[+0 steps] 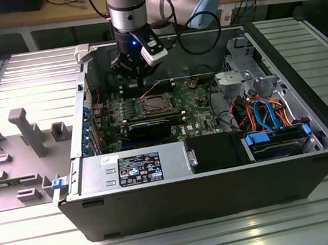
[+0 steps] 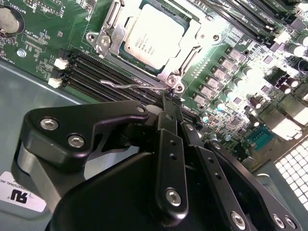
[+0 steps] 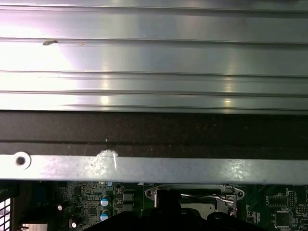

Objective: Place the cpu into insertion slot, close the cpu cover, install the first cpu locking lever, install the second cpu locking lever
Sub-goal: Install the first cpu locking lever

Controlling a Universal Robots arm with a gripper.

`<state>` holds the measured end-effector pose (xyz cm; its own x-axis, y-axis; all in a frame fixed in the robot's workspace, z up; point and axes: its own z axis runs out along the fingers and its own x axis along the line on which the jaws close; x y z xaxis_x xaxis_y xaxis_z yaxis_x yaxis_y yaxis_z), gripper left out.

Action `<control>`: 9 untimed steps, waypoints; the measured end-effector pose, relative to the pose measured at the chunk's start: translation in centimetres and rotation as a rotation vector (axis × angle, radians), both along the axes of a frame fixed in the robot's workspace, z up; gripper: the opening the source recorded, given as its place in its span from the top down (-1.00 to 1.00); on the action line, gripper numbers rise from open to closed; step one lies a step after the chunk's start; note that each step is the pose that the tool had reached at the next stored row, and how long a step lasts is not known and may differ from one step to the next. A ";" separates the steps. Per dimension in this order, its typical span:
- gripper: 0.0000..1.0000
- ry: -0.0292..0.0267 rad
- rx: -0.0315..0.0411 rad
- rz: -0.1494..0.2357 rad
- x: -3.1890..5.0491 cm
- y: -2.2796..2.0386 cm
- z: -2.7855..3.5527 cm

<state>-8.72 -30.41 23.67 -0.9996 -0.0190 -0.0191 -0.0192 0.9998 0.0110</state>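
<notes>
The cpu lies flat in the insertion slot, silvery top up. The cpu cover is folded down around it as a metal frame. A thin wire locking lever runs along the socket side nearest my gripper, its hooked end free over the memory slots. My gripper has its black fingers pressed together, with the tips right at the lever's pivot end by a corner screw. I cannot tell whether they pinch the wire. In the exterior view the gripper hangs just behind the socket. The lever also shows in the first wrist view.
Black memory slots lie between the gripper and the socket. The case's rear wall stands close behind the arm. At the exterior view's right are a grey drive cage and coloured cables. A power supply sits at the front.
</notes>
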 end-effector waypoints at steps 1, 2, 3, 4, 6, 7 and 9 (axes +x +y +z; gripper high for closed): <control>0.79 0.0000 -0.0001 0.000 0.01 0.00 -0.05; 0.79 0.0000 0.0000 0.000 0.01 0.00 -0.09; 0.79 0.0000 0.0000 0.000 0.01 0.00 -0.11; 0.79 0.0000 0.0000 0.000 0.01 0.00 -0.12; 0.79 0.0001 0.0000 0.000 0.03 0.00 -0.19; 0.79 0.0000 0.0000 0.000 0.03 0.00 -0.21; 0.79 0.0000 0.0000 0.000 0.04 0.00 -0.24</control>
<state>-8.68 -30.41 23.43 -0.9996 -0.0193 -0.0191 -0.0195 0.9997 0.0110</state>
